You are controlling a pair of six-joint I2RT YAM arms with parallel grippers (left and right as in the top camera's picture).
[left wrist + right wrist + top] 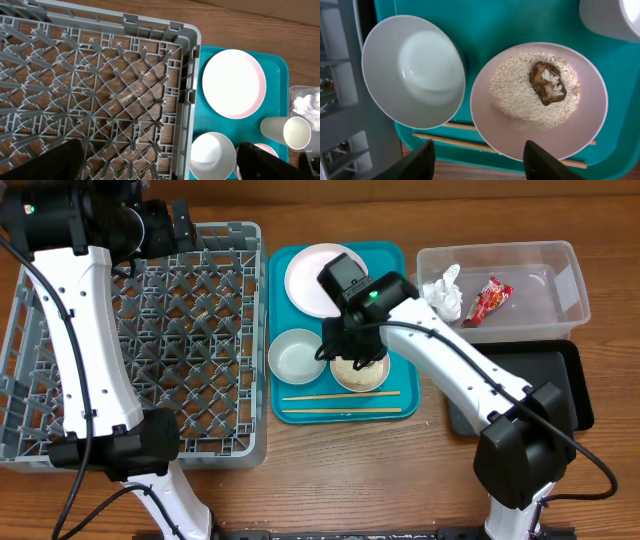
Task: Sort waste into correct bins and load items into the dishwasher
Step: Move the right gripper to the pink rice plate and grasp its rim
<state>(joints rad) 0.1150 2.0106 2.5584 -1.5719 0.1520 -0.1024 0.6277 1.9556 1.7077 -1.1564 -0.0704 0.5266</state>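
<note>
A brown wooden table (430, 480) carries everything, and the teal tray (392, 260) in its middle is the thing to steer by.

The right gripper (480, 161) hangs over the near half of the teal tray. Its fingers (417, 162) are parted and grip nothing. Below the gap lie the near rim of the small plate (495, 131) and the chopsticks (447, 140), which run along the tray's near edge. The plate carries a heap of rice (517, 92) with a brown lump (547, 82) on it. The empty bowl (412, 70) sits just to its left, rims close together. Beyond it the cup (287, 132) stands upright, and the big plate (315, 275) fills the far end.

Right of the teal tray stands the tub (565, 250), which holds the tissue (443, 292) and the wrapper (488, 300). The black tray (565, 395) lies in front of it. The rack (230, 240) lies left of the teal tray. The left gripper (157, 164) waits over its far side, spread wide and holding nothing.

The food plate looks like the job in hand. I'd come down on its near rim clear of the chopsticks and the bowl, with one finger under the lip. Close firmly and lift level so no rice slides off. Tip it only once it is right over a bin. The black tray is my guess, since the dry litter is in the tub.
</note>
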